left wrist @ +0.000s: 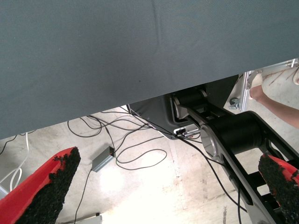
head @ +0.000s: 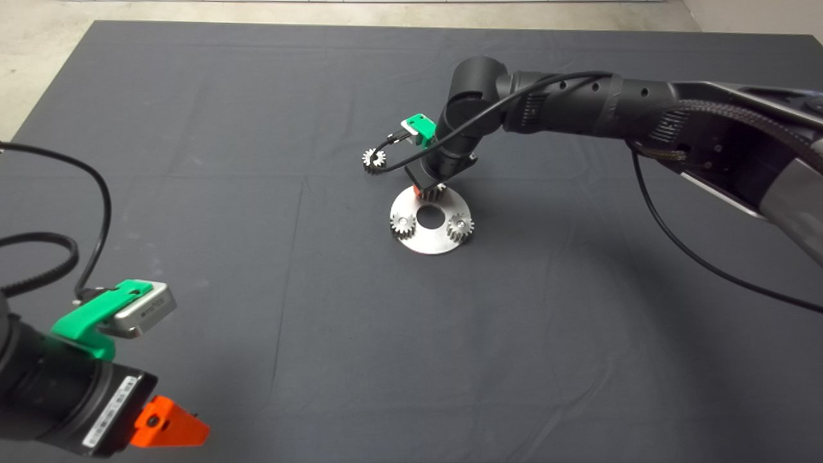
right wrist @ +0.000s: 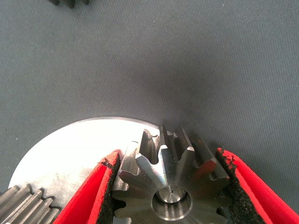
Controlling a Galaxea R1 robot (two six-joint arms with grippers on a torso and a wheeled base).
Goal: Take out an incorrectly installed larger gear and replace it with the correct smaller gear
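The larger gear (right wrist: 161, 175), chunky with straight teeth and a pin in its centre, stands at the far edge of a round silver plate (head: 425, 242). My right gripper (head: 429, 189) reaches down over it. In the right wrist view (right wrist: 170, 186) both pads press the gear's sides. Only a bit of the gear (head: 440, 188) shows under the wrist in the head view. The smaller gear (head: 373, 158) lies on the mat behind and left of the plate. My left gripper (head: 168, 426) is parked at the lower left, open and empty (left wrist: 163, 196).
Two small gears with shiny pins (head: 402, 224) (head: 460, 227) sit on the plate beside its centre hole (head: 430, 216). A black cable (head: 392, 164) loops over the smaller gear. The left wrist view shows floor cables and a person's leg (left wrist: 275, 105) beyond the mat.
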